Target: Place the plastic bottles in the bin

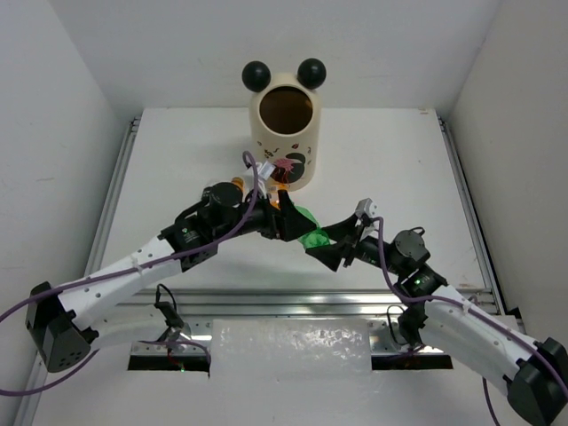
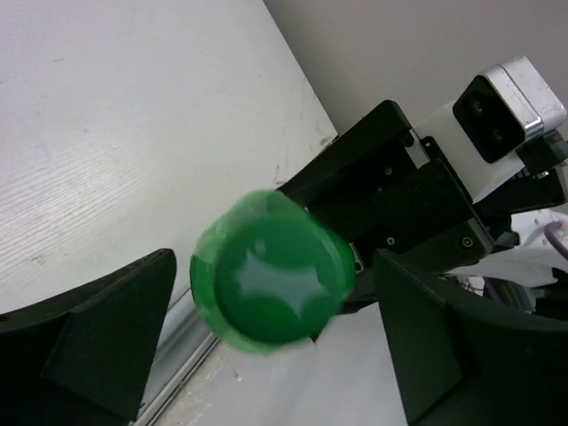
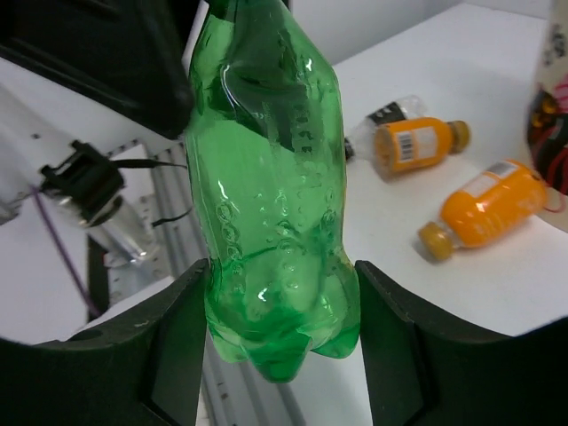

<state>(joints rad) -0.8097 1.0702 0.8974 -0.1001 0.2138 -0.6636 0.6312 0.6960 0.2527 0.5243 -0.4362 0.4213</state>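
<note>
Right hand [image 3: 282,306] clamps the green bottle [image 3: 275,204] at its base, aloft over the desk [image 1: 399,160], just near of the open-mouthed bin [image 1: 282,146]. Left hand [image 2: 266,300] is spread around the cap [image 2: 269,277], gaps both sides. Two orange bottles [image 3: 486,209] lie by the bin.

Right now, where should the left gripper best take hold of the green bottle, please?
Probably the green bottle at its neck, just behind the cap, coming end-on: the cap faces the open left gripper, while the right gripper clamps the base.
</note>
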